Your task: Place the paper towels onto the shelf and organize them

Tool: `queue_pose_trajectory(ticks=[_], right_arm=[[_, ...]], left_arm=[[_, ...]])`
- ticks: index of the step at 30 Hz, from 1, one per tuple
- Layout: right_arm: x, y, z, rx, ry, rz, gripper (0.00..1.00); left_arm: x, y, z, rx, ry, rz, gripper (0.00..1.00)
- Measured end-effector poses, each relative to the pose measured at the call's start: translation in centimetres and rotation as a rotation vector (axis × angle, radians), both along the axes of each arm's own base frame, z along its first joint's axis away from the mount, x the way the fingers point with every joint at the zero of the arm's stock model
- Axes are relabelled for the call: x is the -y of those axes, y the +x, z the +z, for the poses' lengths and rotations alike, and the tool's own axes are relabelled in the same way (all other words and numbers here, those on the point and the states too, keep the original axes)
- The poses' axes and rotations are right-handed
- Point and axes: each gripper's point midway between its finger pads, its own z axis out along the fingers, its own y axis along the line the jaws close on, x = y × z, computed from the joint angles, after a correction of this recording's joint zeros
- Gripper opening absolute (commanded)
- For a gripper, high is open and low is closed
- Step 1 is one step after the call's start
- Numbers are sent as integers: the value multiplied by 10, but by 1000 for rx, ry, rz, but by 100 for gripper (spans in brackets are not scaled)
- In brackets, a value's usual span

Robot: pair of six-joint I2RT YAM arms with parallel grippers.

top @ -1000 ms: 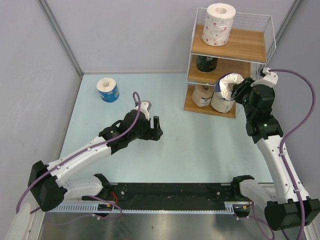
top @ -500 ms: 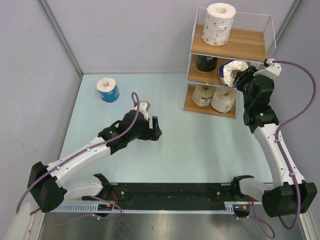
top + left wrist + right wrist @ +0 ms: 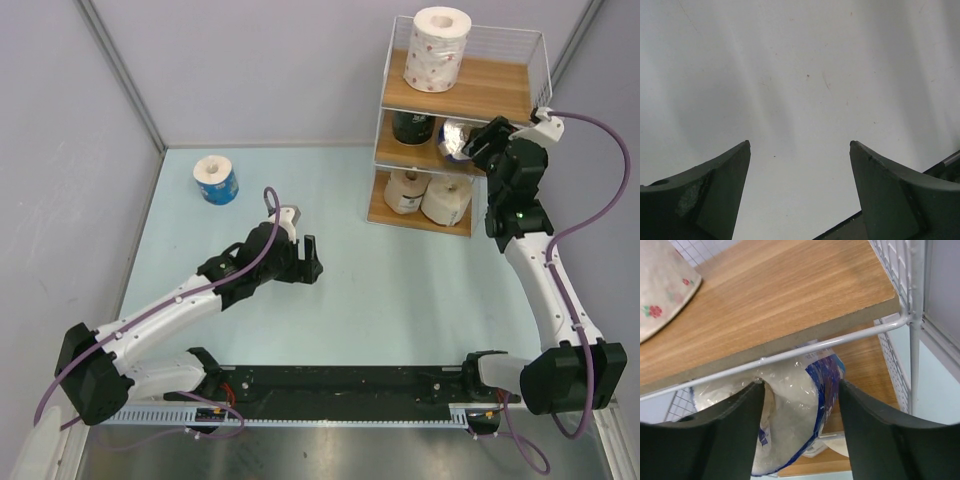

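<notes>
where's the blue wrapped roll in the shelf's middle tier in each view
Top external: the blue-wrapped roll is at upper right, in the middle tier of the shelf.
Left wrist: not in it.
Right wrist: low centre, just under the front edge of the top board.
Shared landmark: the red-speckled roll, at top left in the right wrist view.

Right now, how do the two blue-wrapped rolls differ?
The table roll stands upright on the table, held by nothing; the shelf roll is in the shelf's middle tier, between the right claw's fingers. The table roll is uncovered; the top board overhangs the shelf roll. Both wear blue wrap.
</notes>
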Motion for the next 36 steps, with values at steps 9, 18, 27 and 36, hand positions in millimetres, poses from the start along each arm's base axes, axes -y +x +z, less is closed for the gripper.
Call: queue_pose_trajectory(ticks=[9, 18, 27, 36], right_arm=[[-4, 2, 16, 54, 13, 27, 73], [-6, -12, 32, 88, 13, 49, 74], [-20, -62, 58, 124, 50, 141, 77], [-52, -127, 55, 107, 61, 284, 79]], left_arm=[[1, -1, 0, -3, -6, -7, 85], [1, 0, 0, -1, -8, -4, 86], [-43, 61, 52, 95, -62, 186, 99], [-146, 161, 77, 140, -153, 620, 100]])
